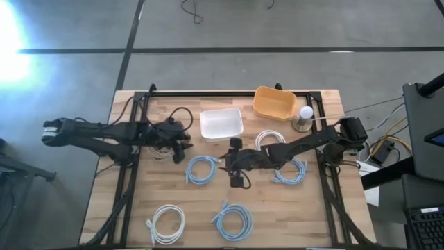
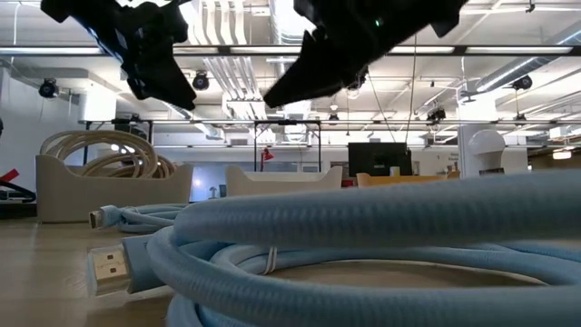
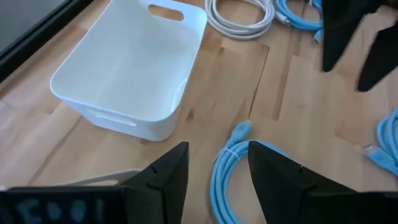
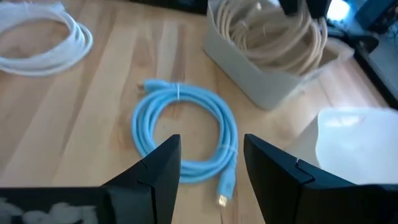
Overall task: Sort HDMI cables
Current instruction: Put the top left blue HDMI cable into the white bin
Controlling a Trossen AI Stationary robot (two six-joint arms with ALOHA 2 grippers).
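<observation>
The right gripper [image 4: 208, 168] hangs spread and empty above a blue cable [image 4: 185, 134] (at table centre). The left gripper [image 3: 217, 177], at nine o'clock, is also spread, holding nothing.

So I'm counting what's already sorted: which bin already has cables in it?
The grey bin, holding beige coils; the white bin and orange bin look empty.

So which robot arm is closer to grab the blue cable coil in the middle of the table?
Probably the right gripper: it hovers open beside the light blue coiled cable. The left gripper is also close.
</observation>
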